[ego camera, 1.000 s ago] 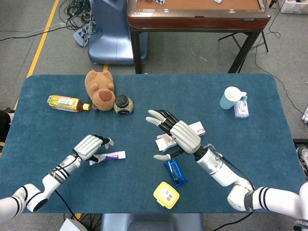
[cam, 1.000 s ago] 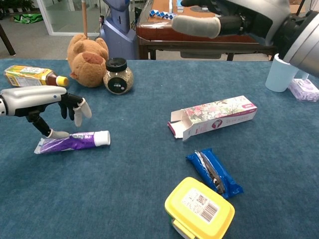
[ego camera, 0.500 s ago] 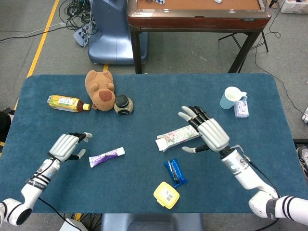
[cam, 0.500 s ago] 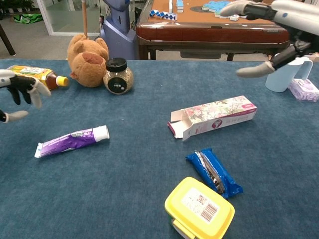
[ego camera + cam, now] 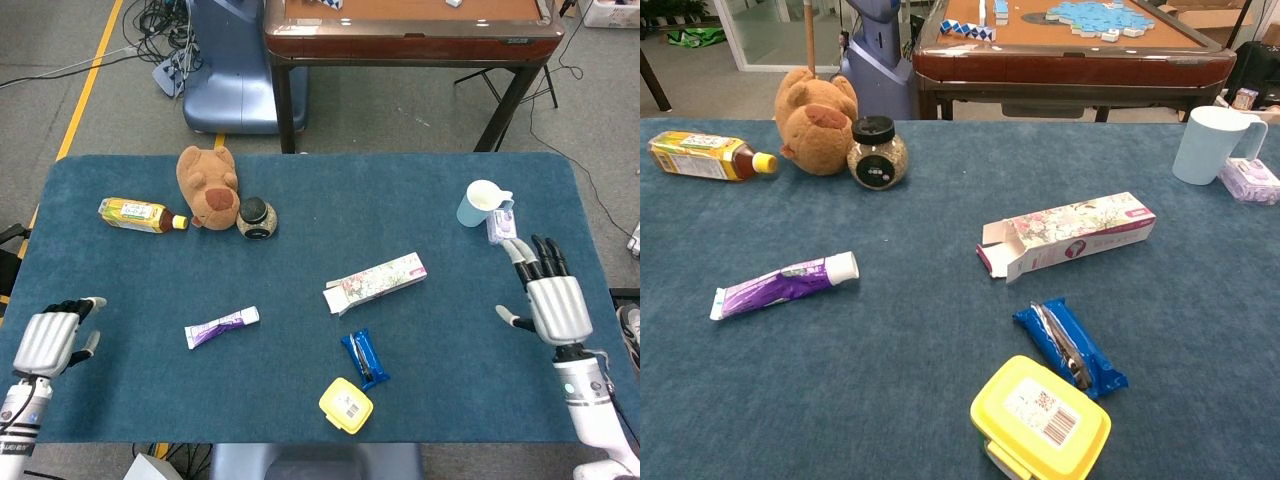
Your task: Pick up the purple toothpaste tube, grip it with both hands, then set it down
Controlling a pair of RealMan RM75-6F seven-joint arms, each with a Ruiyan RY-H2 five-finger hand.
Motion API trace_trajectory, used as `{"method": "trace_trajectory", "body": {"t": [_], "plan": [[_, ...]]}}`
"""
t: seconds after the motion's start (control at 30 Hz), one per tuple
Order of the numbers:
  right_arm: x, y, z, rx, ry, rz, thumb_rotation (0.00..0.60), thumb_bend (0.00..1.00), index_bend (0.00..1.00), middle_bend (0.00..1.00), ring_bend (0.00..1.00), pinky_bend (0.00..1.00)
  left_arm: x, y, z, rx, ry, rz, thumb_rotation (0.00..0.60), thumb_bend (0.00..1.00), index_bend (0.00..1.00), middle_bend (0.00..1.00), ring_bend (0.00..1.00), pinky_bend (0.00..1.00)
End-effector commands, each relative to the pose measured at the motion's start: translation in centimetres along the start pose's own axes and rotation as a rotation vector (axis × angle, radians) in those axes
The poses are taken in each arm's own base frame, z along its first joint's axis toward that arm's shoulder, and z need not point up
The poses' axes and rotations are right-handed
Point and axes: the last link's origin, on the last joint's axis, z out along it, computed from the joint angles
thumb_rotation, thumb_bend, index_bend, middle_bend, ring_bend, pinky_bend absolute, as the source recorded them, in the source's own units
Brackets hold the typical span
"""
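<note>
The purple toothpaste tube (image 5: 222, 326) (image 5: 783, 284) lies flat on the blue table, white cap toward the right, with nothing touching it. My left hand (image 5: 55, 337) hovers at the table's left edge, far left of the tube, fingers loosely bent and holding nothing. At the right edge my right hand (image 5: 552, 298) is spread, fingers apart and empty. Neither hand shows in the chest view.
A flowered carton (image 5: 375, 282) (image 5: 1070, 234) lies mid-table, with a blue snack bar (image 5: 364, 358) (image 5: 1070, 344) and a yellow box (image 5: 346, 404) (image 5: 1040, 418) in front of it. Behind are a plush bear (image 5: 207, 185), a jar (image 5: 256, 217), a drink bottle (image 5: 140, 214), and at the right a blue cup (image 5: 481, 202) and a tissue pack (image 5: 500, 224).
Both hands drew away from the middle to the table's outer edges. The left hand left the tube, which lies still where it was.
</note>
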Motion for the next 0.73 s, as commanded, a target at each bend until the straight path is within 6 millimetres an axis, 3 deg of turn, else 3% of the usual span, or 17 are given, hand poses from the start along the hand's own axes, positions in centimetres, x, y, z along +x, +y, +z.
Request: {"method": "trace_trajectory", "body": {"t": [0.03, 0.2, 0.37, 0.73], "plan": [[-0.7, 1.5, -2.4, -0.066, -0.001, -0.040, 0.600, 0.09, 0.06, 0.15, 0.00, 0.00, 0.2, 0.0, -2.1, 0.035, 0.048, 0.010, 0.600, 0.39, 0.29, 0.36, 0.32, 0.33], [-1.3, 2.6, -4.8, -0.116, 0.016, -0.003, 0.600, 0.09, 0.07, 0.16, 0.00, 0.00, 0.3, 0.3, -3.7, 0.039, 0.098, 0.003, 0.600, 0.39, 0.30, 0.36, 0.32, 0.33], [-1.3, 3.0, -5.7, -0.129, 0.021, 0.042, 0.600, 0.09, 0.07, 0.16, 0.00, 0.00, 0.1, 0.8, -4.3, 0.011, 0.101, 0.001, 0.600, 0.39, 0.31, 0.36, 0.32, 0.33], [-1.1, 2.4, -6.8, -0.093, -0.071, 0.146, 0.600, 0.10, 0.07, 0.15, 0.00, 0.00, -0.4, 1.9, -2.8, -0.054, 0.113, -0.038, 0.600, 0.39, 0.31, 0.36, 0.32, 0.33]]}}
